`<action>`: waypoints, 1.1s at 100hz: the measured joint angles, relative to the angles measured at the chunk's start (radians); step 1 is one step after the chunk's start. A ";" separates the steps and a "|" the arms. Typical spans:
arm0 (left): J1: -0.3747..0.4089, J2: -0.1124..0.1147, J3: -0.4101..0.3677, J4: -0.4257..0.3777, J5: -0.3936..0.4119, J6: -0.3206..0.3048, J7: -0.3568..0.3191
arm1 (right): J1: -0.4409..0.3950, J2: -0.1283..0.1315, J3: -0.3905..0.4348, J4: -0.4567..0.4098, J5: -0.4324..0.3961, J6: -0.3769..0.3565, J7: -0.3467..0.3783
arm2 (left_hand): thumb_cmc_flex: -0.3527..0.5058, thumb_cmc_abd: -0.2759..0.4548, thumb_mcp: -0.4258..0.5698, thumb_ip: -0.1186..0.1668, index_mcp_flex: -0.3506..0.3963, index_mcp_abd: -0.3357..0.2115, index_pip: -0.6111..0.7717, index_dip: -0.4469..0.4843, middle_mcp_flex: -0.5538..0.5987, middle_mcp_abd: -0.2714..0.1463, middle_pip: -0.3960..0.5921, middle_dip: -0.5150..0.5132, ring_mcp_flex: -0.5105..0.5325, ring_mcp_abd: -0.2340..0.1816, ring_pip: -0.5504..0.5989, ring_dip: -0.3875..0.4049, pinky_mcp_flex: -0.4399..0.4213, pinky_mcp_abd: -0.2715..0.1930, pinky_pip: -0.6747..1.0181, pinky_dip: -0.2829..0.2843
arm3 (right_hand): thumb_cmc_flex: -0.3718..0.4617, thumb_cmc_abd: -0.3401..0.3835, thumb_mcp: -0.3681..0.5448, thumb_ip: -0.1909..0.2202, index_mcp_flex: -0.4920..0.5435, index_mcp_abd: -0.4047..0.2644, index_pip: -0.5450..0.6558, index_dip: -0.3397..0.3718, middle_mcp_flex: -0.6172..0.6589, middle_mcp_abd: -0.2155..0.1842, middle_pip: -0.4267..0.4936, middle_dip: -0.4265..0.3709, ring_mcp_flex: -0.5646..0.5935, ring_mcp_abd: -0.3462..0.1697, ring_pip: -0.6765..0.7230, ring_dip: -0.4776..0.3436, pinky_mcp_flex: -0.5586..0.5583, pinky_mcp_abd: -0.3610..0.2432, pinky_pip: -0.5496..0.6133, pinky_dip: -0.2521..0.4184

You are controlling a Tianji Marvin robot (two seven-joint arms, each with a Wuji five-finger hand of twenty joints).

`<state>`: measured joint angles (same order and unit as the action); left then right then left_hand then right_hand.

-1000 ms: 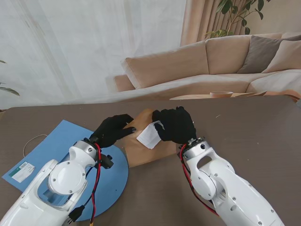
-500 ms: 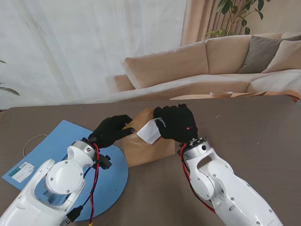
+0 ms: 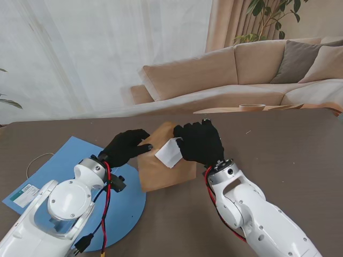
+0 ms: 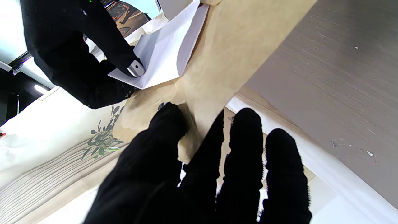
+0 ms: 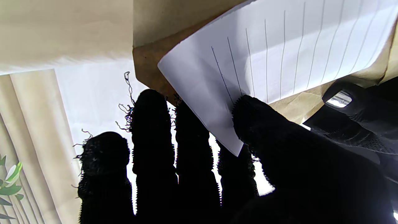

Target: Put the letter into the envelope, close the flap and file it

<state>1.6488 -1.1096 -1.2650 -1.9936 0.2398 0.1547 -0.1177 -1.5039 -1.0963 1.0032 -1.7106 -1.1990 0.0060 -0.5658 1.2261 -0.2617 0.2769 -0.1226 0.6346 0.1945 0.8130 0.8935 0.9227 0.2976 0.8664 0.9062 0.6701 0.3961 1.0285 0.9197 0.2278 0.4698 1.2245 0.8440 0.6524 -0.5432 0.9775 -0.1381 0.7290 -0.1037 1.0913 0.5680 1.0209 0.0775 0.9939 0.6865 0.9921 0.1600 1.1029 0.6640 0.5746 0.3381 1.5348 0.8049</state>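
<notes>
A brown envelope (image 3: 163, 163) is held up off the table between my two black-gloved hands. My left hand (image 3: 126, 147) pinches its left edge, thumb on one face and fingers behind, as the left wrist view shows on the envelope (image 4: 230, 59). My right hand (image 3: 201, 142) is shut on a folded white lined letter (image 3: 169, 152), thumb pressing the paper (image 5: 279, 59) against the fingers. The letter (image 4: 164, 53) lies against the envelope's front face, near its upper part. Whether any part of it is inside the envelope cannot be made out.
A blue folder (image 3: 80, 176) with a white label (image 3: 25, 194) lies on the brown table (image 3: 289, 155) at the left, partly under my left arm. A thin white cord (image 3: 37, 159) curls beside it. A sofa (image 3: 241, 75) stands beyond the far table edge.
The envelope has tilted and lifted a little, its near corner swinging left over the folder's edge. My right hand with the letter has shifted slightly; the left keeps its pinch.
</notes>
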 measured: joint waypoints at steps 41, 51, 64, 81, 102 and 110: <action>0.001 0.002 -0.001 -0.004 0.013 0.018 -0.008 | 0.002 -0.004 -0.008 0.000 0.001 0.040 -0.058 | 0.000 0.000 0.000 0.000 -0.002 0.000 0.004 0.000 0.000 0.000 0.001 0.000 0.000 0.000 0.000 0.009 0.000 0.002 0.001 0.000 | 0.000 -0.016 0.014 0.000 -0.003 -0.009 0.007 0.000 0.000 0.000 0.000 0.000 0.000 0.000 0.000 0.000 0.000 0.000 0.000 0.000; 0.003 0.003 -0.001 -0.007 0.010 0.024 -0.010 | 0.006 -0.004 -0.013 0.002 -0.019 0.048 -0.073 | 0.000 0.000 0.000 0.000 -0.002 0.000 0.004 0.000 0.000 0.000 0.002 0.000 0.000 0.000 0.000 0.009 0.000 0.002 0.001 0.000 | -0.010 -0.017 0.017 0.000 -0.003 -0.010 0.009 0.000 0.000 -0.003 0.000 0.000 0.000 0.000 0.000 0.000 0.002 0.000 0.001 0.000; 0.005 0.003 -0.003 -0.010 0.004 0.027 -0.011 | 0.012 0.000 -0.023 0.013 -0.045 0.049 -0.084 | 0.000 0.000 0.001 0.000 -0.008 0.000 0.011 0.000 0.000 0.000 0.010 0.000 0.000 0.000 0.000 0.009 0.001 0.005 0.001 0.000 | -0.011 -0.017 0.027 0.000 -0.004 -0.011 0.010 0.000 0.000 -0.011 0.000 0.000 0.000 -0.016 0.000 0.000 0.002 -0.001 0.009 0.000; 0.005 0.002 -0.003 -0.010 0.002 0.028 -0.007 | 0.013 0.007 -0.032 0.018 -0.058 0.031 -0.078 | 0.000 0.000 0.002 0.000 -0.010 0.000 0.012 0.000 0.000 0.000 0.010 0.000 0.000 0.000 0.000 0.009 0.001 0.009 0.001 0.000 | -0.011 -0.025 0.029 0.000 -0.004 -0.011 0.011 0.000 0.000 -0.011 0.000 0.000 0.000 -0.016 0.000 0.000 0.002 -0.001 0.010 0.001; 0.004 0.001 -0.001 -0.010 0.001 0.031 0.001 | 0.009 0.014 -0.032 0.018 -0.069 0.017 -0.052 | 0.000 0.000 0.002 0.000 -0.010 0.001 0.012 0.000 0.000 0.000 0.011 0.000 0.000 0.000 0.000 0.009 0.001 0.009 0.001 0.000 | -0.011 -0.034 0.030 0.000 -0.004 -0.012 0.011 0.000 0.000 -0.012 0.000 0.000 0.000 -0.016 0.000 0.000 0.008 -0.009 0.010 0.010; 0.003 0.000 0.001 -0.010 -0.001 0.031 0.005 | 0.007 0.014 -0.032 0.018 -0.069 0.014 -0.046 | 0.000 0.000 0.002 0.000 -0.010 0.001 0.012 0.000 0.000 0.000 0.012 0.000 0.000 0.000 0.000 0.009 0.001 0.009 0.001 0.000 | -0.011 -0.036 0.039 0.000 -0.004 -0.012 0.011 0.000 0.001 -0.012 0.000 0.000 0.000 -0.016 0.000 0.000 0.011 -0.009 0.010 0.010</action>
<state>1.6521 -1.1092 -1.2642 -2.0039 0.2385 0.1858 -0.1123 -1.4973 -1.0821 0.9717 -1.6927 -1.2675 0.0204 -0.6116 1.2261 -0.2616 0.2794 -0.1226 0.6241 0.1952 0.8253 0.8938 0.9227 0.2976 0.8780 0.9062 0.6702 0.3961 1.0286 0.9287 0.2291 0.4791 1.2252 0.8442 0.6409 -0.5788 1.0169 -0.1384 0.7255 -0.1155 1.1027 0.5683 1.0214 0.0659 0.9940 0.6868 0.9922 0.1435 1.1029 0.6642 0.5852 0.3291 1.5446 0.8148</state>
